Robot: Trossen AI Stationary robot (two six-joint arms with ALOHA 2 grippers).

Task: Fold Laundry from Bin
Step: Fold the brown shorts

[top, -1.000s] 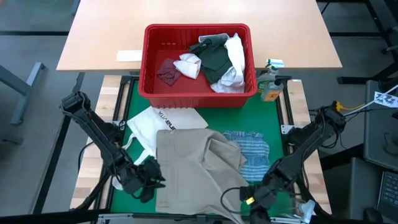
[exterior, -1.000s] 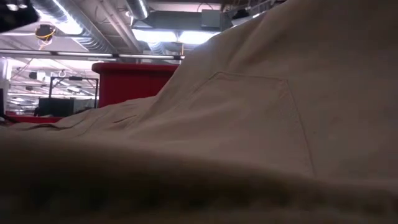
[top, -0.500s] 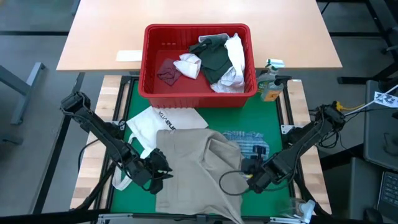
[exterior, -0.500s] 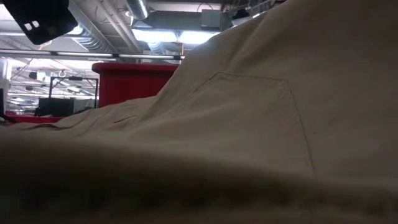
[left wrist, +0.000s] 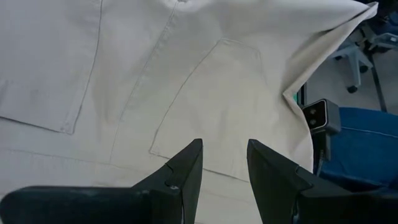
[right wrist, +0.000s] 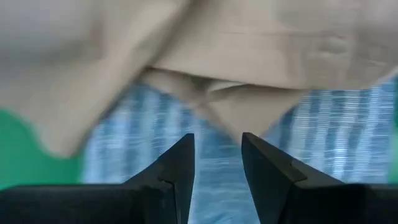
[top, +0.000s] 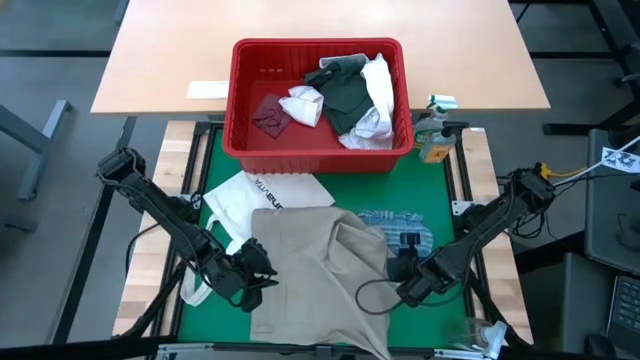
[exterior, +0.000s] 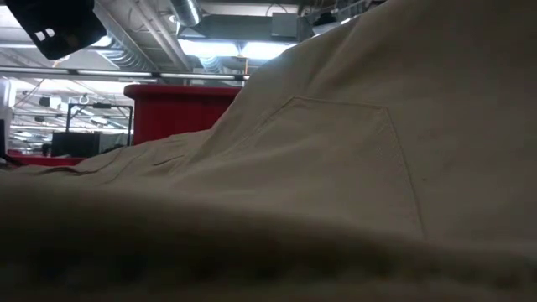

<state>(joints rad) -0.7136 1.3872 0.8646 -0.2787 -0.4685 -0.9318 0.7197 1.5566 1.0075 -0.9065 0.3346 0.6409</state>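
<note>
The low view shows mostly tan trousers (exterior: 336, 168); from above, the left gripper (top: 262, 272) and right gripper (top: 400, 270) flank them, fingers spread, empty.

Even, bright overhead light fills the high view; shadows under the red bin (top: 318, 100) and both arms are soft and short, with no glare on the wooden table (top: 160, 60). The low view is darker: the tan trousers sit so close that their near fold is a dim, out-of-focus band, while ceiling lamps (exterior: 226, 46) behind blow out to white. The left wrist view is sharp and evenly lit. The right wrist view is smeared, the blue-striped cloth (right wrist: 348, 143) blurred
</note>
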